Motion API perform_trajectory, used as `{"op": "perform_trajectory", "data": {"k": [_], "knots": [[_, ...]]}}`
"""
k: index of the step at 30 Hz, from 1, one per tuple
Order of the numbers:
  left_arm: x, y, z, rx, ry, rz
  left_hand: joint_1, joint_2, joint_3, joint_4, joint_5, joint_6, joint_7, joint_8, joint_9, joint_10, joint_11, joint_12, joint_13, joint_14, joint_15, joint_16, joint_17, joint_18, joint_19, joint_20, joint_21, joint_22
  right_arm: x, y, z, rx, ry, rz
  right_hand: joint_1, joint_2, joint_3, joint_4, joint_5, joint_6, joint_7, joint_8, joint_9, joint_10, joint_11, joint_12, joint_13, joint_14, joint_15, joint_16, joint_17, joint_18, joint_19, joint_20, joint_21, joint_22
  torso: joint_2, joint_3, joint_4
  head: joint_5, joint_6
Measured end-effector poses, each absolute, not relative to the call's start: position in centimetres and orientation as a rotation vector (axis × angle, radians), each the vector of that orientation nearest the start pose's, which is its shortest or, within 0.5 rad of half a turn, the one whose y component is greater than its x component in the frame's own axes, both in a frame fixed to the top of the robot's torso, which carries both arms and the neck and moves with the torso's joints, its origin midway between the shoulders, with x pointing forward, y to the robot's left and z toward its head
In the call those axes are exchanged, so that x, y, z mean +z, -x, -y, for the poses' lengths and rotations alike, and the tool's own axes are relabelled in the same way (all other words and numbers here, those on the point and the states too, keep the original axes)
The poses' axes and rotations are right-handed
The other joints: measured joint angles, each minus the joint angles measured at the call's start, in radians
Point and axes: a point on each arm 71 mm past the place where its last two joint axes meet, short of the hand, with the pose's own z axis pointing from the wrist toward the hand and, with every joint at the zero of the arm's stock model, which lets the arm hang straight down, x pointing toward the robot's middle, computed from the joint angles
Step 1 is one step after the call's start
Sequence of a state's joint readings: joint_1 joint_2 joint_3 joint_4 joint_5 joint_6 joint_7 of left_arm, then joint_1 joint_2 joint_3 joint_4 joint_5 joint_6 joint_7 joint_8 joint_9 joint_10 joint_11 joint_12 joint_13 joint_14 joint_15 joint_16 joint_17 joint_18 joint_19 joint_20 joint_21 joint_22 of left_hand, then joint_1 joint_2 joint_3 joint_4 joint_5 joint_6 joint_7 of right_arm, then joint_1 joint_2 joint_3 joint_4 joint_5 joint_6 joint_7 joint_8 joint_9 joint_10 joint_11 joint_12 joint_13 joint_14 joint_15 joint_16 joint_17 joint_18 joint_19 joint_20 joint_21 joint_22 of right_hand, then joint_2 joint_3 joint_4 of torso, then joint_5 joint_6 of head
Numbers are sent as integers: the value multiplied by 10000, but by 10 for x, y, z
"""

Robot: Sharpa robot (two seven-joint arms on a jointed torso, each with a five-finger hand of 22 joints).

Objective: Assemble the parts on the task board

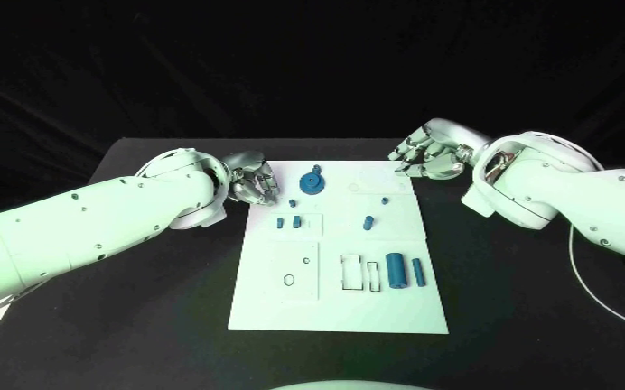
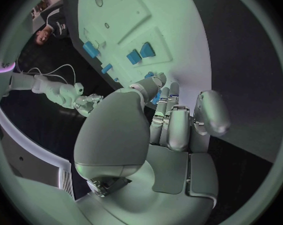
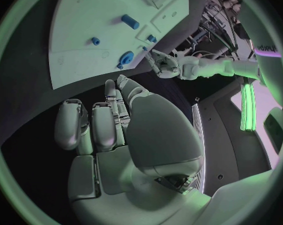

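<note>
**Both robot hands empty at the far corners of the task board**

The white task board (image 1: 339, 309) lay lengthwise on the black worktop (image 1: 521, 318), its near end bare. Going away from the robot, the next things on the board were a rectangular outline with a small hole on the left side and, to the right of it, a narrow slot outline, a thick blue cylinder (image 1: 395, 271) and a thinner blue peg (image 1: 419, 271), the two lying side by side just apart. Farther on, two small blue parts (image 1: 289, 223) sat close together on the left half, and another small blue piece (image 1: 370, 222) lay on the right half. Near the far edge stood a round blue gear-like part (image 1: 312, 181), among the largest of the blue pieces.

At that far end the two robot hands flanked the board. The left robot hand (image 1: 253, 182) hung just beside the board's far left corner, fingers curled loosely downward and slightly apart, holding nothing; the left wrist view showed its fingers (image 2: 169, 120) pointing toward the board's edge with the blue parts beyond. The right robot hand (image 1: 424, 157) hovered just off the far right corner, fingers likewise bent and apart, empty; it was clear of the worktop. From the right wrist view its fingers (image 3: 107, 117) lay over dark worktop, with the gear-like part (image 3: 125, 58) and the board beyond them.
</note>
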State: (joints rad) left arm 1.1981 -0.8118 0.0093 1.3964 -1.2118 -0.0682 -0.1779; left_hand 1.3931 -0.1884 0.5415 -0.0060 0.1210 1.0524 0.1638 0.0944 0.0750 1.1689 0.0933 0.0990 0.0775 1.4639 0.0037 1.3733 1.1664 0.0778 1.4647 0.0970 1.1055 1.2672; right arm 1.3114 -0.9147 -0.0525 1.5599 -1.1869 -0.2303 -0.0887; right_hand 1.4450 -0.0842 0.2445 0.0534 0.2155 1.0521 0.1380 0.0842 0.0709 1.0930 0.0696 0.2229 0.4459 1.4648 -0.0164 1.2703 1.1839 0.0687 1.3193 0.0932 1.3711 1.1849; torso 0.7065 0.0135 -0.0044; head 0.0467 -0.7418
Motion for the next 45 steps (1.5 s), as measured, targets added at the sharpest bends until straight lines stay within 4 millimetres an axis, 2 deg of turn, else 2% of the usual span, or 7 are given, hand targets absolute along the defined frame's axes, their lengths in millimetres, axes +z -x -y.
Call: {"op": "perform_trajectory", "data": {"k": [3,5,7,10,13,21,45], "knots": [[-193,-511,-233,-7383,2229,-19219,44,66,92,-9,0,69,-1,41,-2,14,-4,121,14,-412,3,-947,-1581,363,-518,33,-1403,-856,-145,-493,219,6734,620,-17259,41,-45,369,-62,-224,198,-8,1,0,95,1,-442,-729,38,38,0,-41,1,0,0,0,0,6,4,0,0,27],[-190,-509,-237,-8562,3477,-18826,-17,128,92,-9,0,69,0,101,-14,14,-4,234,38,-815,13,-1508,-2459,408,-900,42,-2293,-1389,-148,-492,215,6250,1322,-17188,-29,-114,558,-64,-337,236,-19,-38,0,180,25,-627,-1074,38,38,0,-55,1,23,23,0,0,12,5,2,-13,53],[-189,-507,-238,-9873,4869,-18352,-51,161,75,-27,0,69,0,120,-28,14,-5,358,68,-1237,22,-2058,-3312,634,-1304,52,-3165,-1908,-152,-491,210,5793,1962,-17105,-60,-222,696,-63,-355,302,-51,-38,-1,180,25,-766,-1346,37,38,-20,-86,1,39,39,-14,0,16,5,2,-38,75],[-187,-505,-240,-11450,6655,-17649,1,213,-66,-161,88,124,16,170,-28,52,-44,575,140,-1626,23,-2544,-4055,631,-1665,46,-3861,-2312,-156,-491,204,5302,2659,-17004,-147,-309,864,-37,-401,346,-63,-84,-1,181,26,-927,-1702,37,38,-49,-120,1,39,38,-39,-5,17,-2,4,-87,108],[-186,-504,-243,-12941,8660,-16724,-69,283,-260,-104,90,159,-18,246,-28,85,-78,695,185,-1725,-9,-2648,-4282,778,-1780,39,-4122,-2463,-161,-490,198,4861,3293,-16929,-197,-359,982,-24,-456,373,-90,-118,-1,181,26,-1047,-1983,37,38,-97,-177,1,39,38,-95,-65,23,-13,7,-157,134],[-182,-501,-245,-14888,11530,-14988,-133,346,-418,-83,90,159,-18,261,-27,85,-78,757,211,-1791,0,-2698,-4443,780,-1857,33,-4317,-2600,-175,-486,186,4131,4381,-16982,-247,-492,1176,-26,-553,387,-103,-133,-12,151,-1,-1224,-2519,22,-22,-231,-337,157,-53,-54,-202,-221,29,-18,6,-235,138],[-179,-493,-232,-15916,12565,-14260,-131,345,-476,-141,89,156,-19,287,-26,83,-78,831,233,-1859,2,-2744,-4586,778,-1892,68,-4437,-2682,-193,-488,169,3577,5289,-17421,-247,-492,1437,-10,-589,449,-169,-132,-12,159,-61,-1271,-2941,37,-106,-311,-462,157,-124,-125,-280,-330,23,-12,3,-198,91]]}}
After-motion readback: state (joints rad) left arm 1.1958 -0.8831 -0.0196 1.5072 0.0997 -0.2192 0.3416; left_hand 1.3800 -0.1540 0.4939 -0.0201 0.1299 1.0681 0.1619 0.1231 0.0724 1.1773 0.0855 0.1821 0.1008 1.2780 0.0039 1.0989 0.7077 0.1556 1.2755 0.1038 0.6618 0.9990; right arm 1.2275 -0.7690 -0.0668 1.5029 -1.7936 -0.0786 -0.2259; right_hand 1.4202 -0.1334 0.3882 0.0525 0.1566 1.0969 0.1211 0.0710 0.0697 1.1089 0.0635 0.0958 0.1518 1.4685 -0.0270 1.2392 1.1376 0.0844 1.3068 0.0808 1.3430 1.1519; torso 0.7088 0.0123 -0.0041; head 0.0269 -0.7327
